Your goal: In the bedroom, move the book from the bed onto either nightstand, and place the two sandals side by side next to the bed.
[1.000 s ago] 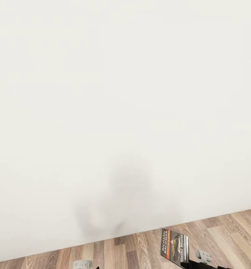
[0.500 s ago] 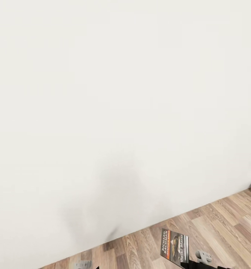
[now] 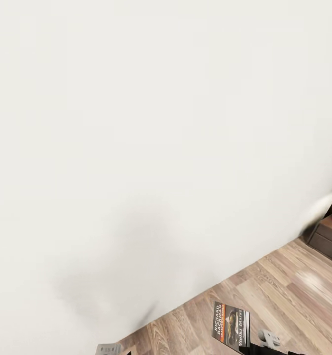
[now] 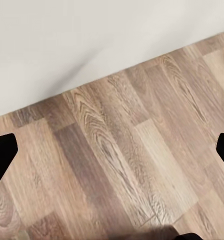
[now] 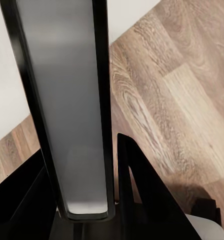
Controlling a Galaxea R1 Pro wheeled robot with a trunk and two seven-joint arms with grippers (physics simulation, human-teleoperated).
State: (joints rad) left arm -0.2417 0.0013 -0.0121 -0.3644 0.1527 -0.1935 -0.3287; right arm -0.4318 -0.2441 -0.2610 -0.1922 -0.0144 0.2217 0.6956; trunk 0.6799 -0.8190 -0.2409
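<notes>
the book [image 3: 231, 325] stands upright, clamped edge-on in the right gripper [image 5: 87, 220] jaws above the wood floor [image 3: 284, 296]. left gripper [image 4: 112, 150] jaws spread wide. a white wall [image 3: 136, 123] is close ahead; a dark cabinet [image 3: 331, 236] stands at its right end.

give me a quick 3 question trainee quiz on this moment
1. True or false: the book lies flat on the floor.
2. Which gripper holds the book? A. left B. right
3. Fill in: the dark wooden furniture at the head view's right edge stands against the white ____.

Key: 1. False, the right gripper holds it upright, above the floor. 2. B; the left gripper is open. 3. wall.
</notes>
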